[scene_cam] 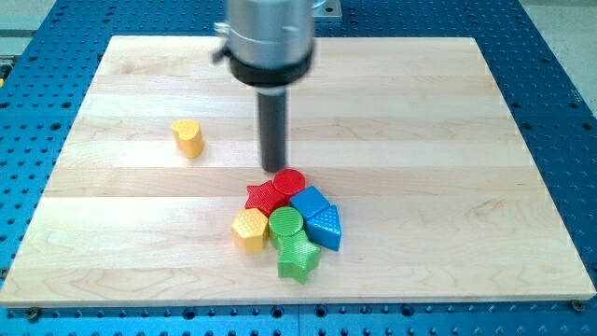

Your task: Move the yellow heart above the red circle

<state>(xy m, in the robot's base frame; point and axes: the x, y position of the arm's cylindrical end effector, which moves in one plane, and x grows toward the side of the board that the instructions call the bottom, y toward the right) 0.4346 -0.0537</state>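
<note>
The yellow heart [187, 137] stands alone on the wooden board, left of centre. The red circle [289, 181] lies at the top of a tight cluster of blocks below the board's centre. My tip [273, 169] is just above and slightly left of the red circle, close to it or touching it. The yellow heart is well to the left of my tip and a little higher in the view.
Clustered around the red circle are a red star [264, 197], a blue cube [309, 201], a blue triangle [326, 227], a green circle [285, 224], a green star [298, 258] and a yellow hexagon [250, 230]. The wooden board [448, 140] lies on a blue perforated table.
</note>
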